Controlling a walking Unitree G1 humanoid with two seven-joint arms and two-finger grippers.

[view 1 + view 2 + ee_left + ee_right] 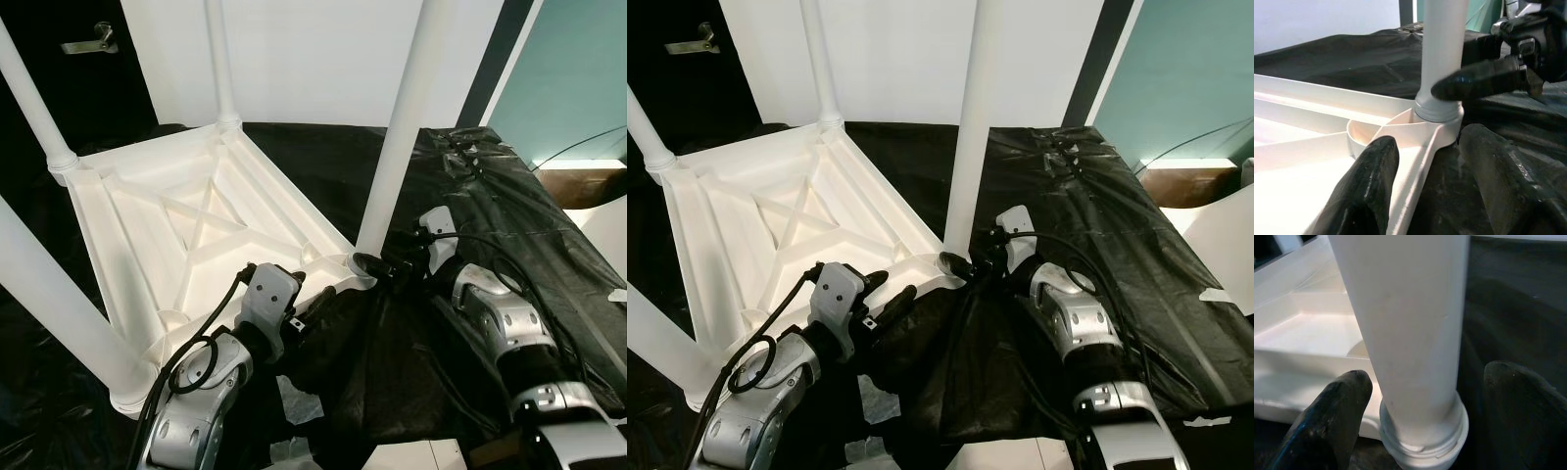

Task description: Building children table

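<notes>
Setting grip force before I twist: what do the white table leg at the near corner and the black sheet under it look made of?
The white round table leg looks like moulded plastic, smooth with a soft sheen; its ribbed white upturned tabletop suggests the same. The black crinkled floor sheet looks like thin plastic film: glossy creases. The right hand straddles the leg's base, fingers apart.
</notes>
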